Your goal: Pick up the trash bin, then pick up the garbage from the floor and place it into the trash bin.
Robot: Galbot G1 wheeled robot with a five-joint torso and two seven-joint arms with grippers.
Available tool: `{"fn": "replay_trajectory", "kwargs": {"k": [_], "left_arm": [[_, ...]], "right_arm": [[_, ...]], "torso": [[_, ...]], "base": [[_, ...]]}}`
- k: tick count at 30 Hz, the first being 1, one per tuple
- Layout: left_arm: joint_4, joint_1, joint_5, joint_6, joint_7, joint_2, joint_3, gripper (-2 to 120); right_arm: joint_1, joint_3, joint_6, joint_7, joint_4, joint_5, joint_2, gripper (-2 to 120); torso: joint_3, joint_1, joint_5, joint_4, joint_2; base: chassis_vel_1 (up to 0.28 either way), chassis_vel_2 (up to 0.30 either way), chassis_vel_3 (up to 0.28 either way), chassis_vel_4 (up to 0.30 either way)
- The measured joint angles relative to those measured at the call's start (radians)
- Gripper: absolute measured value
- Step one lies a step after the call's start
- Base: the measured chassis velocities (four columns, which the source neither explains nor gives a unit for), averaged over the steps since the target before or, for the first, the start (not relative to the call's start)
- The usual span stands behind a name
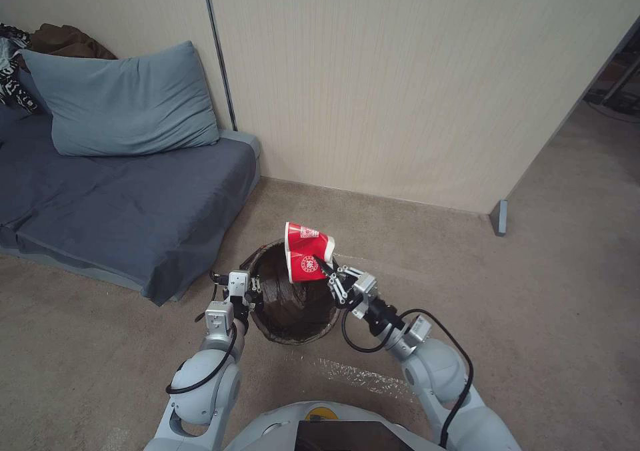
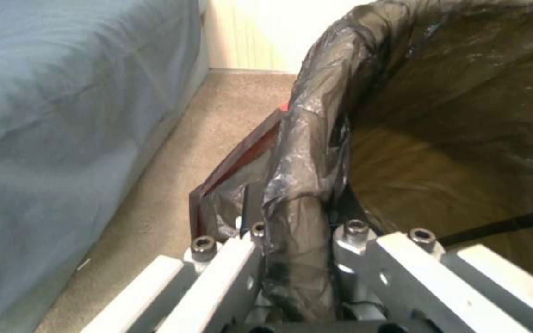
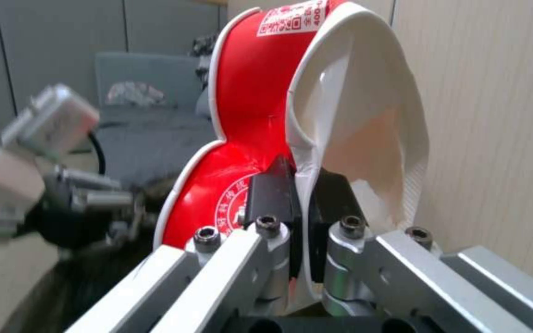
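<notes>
Red cup (image 1: 306, 249) (crushed) over bin rim (image 1: 267, 249)

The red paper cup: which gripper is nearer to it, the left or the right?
Right. The right gripper is shut on the red paper cup, over the trash bin; the left gripper clamps the bin's left rim, apart from the cup.

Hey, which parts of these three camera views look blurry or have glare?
Head view: sharp, evenly lit. Left wrist view: the left gripper clamped on the trash bin rim is soft; the wall glares white. Right wrist view: the paper cup in the right gripper is crisp, while the left gripper behind blurs.
</notes>
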Motion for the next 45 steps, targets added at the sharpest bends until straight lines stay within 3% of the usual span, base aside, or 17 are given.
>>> {"fn": "replay_trajectory", "kwargs": {"k": [1, 12, 23, 26, 29, 31, 33, 36, 39, 45], "left_arm": [[0.0, 0.0, 0.004, 0.0, 0.0, -0.003, 0.009, 3], [-0.004, 0.007, 0.023, 0.001, -0.002, -0.011, 0.028, 3], [-0.002, 0.005, 0.029, 0.0, -0.003, -0.014, 0.033, 3], [0.0, 0.004, 0.032, -0.001, -0.003, -0.015, 0.035, 3], [0.003, 0.003, 0.037, -0.001, -0.003, -0.018, 0.039, 3], [0.004, 0.002, 0.038, -0.001, -0.003, -0.019, 0.04, 3], [0.008, 0.002, 0.04, -0.001, -0.003, -0.021, 0.042, 3], [0.009, 0.001, 0.042, -0.001, -0.003, -0.022, 0.043, 3], [0.011, -0.001, 0.043, -0.001, -0.002, -0.024, 0.045, 3], [0.012, -0.002, 0.043, -0.001, -0.002, -0.024, 0.046, 3]], "right_arm": [[0.002, -0.026, -0.005, 0.004, -0.011, -0.018, -0.013, 0], [0.045, -0.178, -0.021, 0.073, -0.203, -0.145, -0.033, 0], [0.018, -0.215, -0.121, 0.164, -0.207, -0.285, -0.053, 0], [0.01, -0.215, -0.146, 0.164, -0.197, -0.304, -0.064, 7], [0.0, -0.209, -0.194, 0.17, -0.165, -0.33, -0.08, 22], [-0.001, -0.208, -0.198, 0.171, -0.161, -0.331, -0.081, 25], [-0.001, -0.207, -0.207, 0.173, -0.153, -0.332, -0.086, 37], [-0.002, -0.206, -0.208, 0.173, -0.151, -0.332, -0.088, 43], [-0.003, -0.207, -0.208, 0.172, -0.151, -0.334, -0.088, 59], [-0.005, -0.209, -0.208, 0.17, -0.154, -0.34, -0.085, 76]], "torso": [[0.0, 0.0, 0.0001, 0.001, 0.0], [0.0, 0.0, 0.0001, 0.0006, 0.0], [0.0, 0.0, 0.0001, 0.0005, 0.0], [0.0, 0.0, 0.0001, 0.0005, 0.0], [0.0, 0.0, 0.0001, 0.0005, 0.0], [0.0, 0.0, 0.0001, 0.0005, 0.0], [0.0, 0.0, 0.0001, 0.0005, 0.0], [0.0, 0.0, 0.0001, 0.0005, 0.0], [0.0, 0.0, 0.0002, 0.0005, 0.0], [0.0, 0.0, 0.0001, 0.0005, 0.0]], "base": [[0.0, 0.0, 0.0, 0.0], [0.0, 0.0, 0.0, 0.0], [0.0, 0.0, 0.0, 0.0], [0.0, 0.0, 0.0, 0.0], [0.0, 0.0, 0.0, 0.0], [0.0, 0.0, 0.0, 0.0], [0.0, 0.0, 0.0, 0.0], [0.0, 0.0, 0.0, 0.0], [0.0, 0.0, 0.0, 0.0], [0.0, 0.0, 0.0, 0.0]]}}
